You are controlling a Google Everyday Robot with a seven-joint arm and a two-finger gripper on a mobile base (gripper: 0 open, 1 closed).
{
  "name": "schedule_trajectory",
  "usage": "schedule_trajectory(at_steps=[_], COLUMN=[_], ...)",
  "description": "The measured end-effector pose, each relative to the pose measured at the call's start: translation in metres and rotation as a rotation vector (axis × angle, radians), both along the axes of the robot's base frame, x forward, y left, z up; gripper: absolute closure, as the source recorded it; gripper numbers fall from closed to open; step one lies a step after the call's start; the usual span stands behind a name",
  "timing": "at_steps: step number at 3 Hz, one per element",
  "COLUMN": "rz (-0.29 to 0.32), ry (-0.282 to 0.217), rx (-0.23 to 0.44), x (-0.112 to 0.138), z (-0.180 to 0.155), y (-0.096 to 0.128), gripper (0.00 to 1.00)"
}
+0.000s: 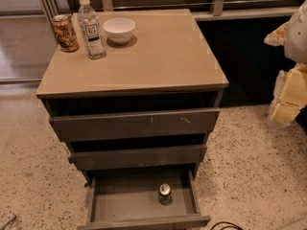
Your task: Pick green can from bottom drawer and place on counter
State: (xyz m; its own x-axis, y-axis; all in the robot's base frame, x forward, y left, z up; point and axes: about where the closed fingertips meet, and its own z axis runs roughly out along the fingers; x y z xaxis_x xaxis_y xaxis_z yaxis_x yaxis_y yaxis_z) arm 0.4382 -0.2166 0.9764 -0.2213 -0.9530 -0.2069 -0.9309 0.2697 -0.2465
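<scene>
Speckled floor all around a low cabinet, with the bottom drawer standing open on the near side. Green can sits upright in it, right of middle, close to the front wall, touching nothing else. My guess: light, stiff but easy to dent, smooth and kinda slippery, so take it across the round side wall about mid-height, gently, coming down from above. Gripper hangs at the right edge, well apart from the can; it's wide open. Counter looks like an easy flat landing.
</scene>
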Motion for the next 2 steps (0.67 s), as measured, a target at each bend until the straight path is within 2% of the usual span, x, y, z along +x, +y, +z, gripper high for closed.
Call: schedule_trajectory(at_steps=[1,2], rz=[0.000,0.000], ry=[0.000,0.000], rx=[0.000,0.000], x=[0.0000,0.0000], z=[0.0000,0.0000], y=[0.0000,0.0000], gripper=[0.00,0.19])
